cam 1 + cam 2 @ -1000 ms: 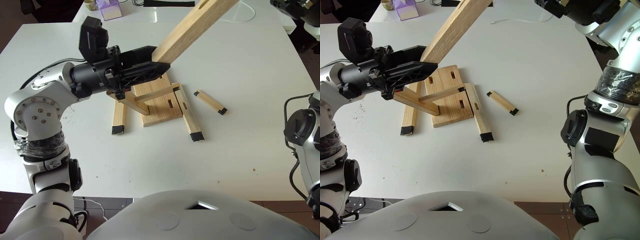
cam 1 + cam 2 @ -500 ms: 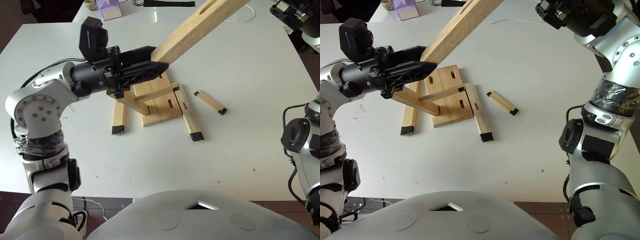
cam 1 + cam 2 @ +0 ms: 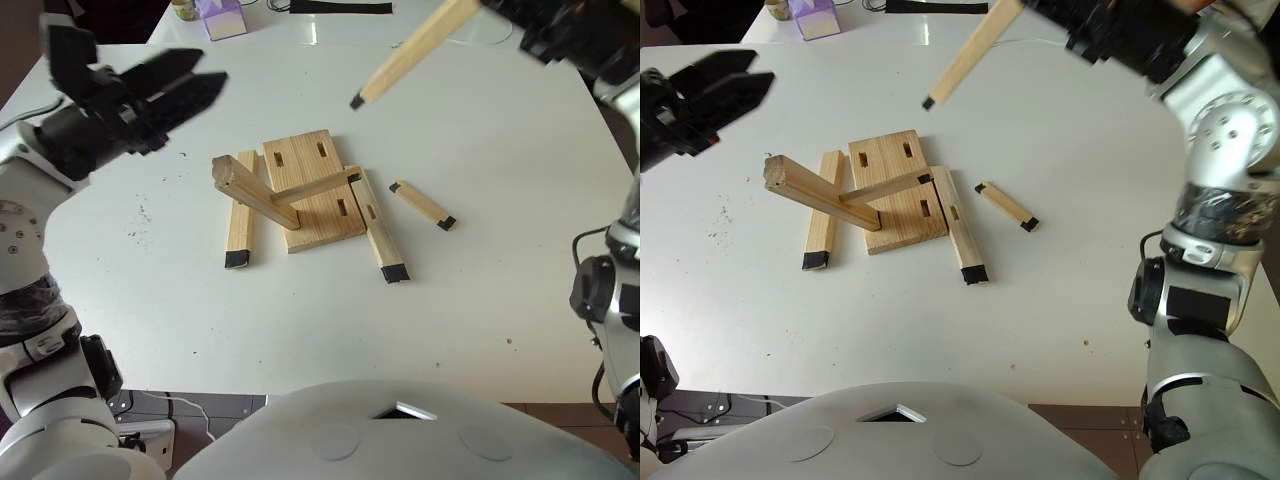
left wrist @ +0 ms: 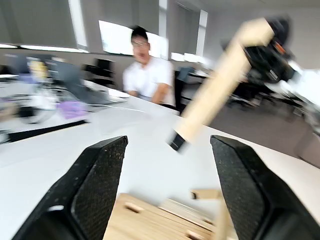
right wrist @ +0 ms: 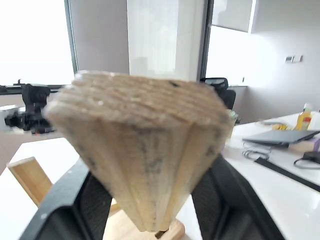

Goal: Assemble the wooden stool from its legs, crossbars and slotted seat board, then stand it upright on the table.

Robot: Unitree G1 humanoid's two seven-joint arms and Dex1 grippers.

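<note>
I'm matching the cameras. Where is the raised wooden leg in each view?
Left eye view: the leg slants across the top, right of centre, black tip lowest.
Right eye view: the leg slants across the top centre.
Left wrist view: the leg beyond the open left gripper.
Right wrist view: the leg, end-on, close up.
Shared landmark: the slotted seat board, lying flat.

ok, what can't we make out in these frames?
Held leg: top end runs off the top edge by the right gripper, eye views.
Seat: part hidden under the T-piece, eye views.
Left wrist view: seat blurred.
Right wrist view: leg end blocks most of the table.
</note>
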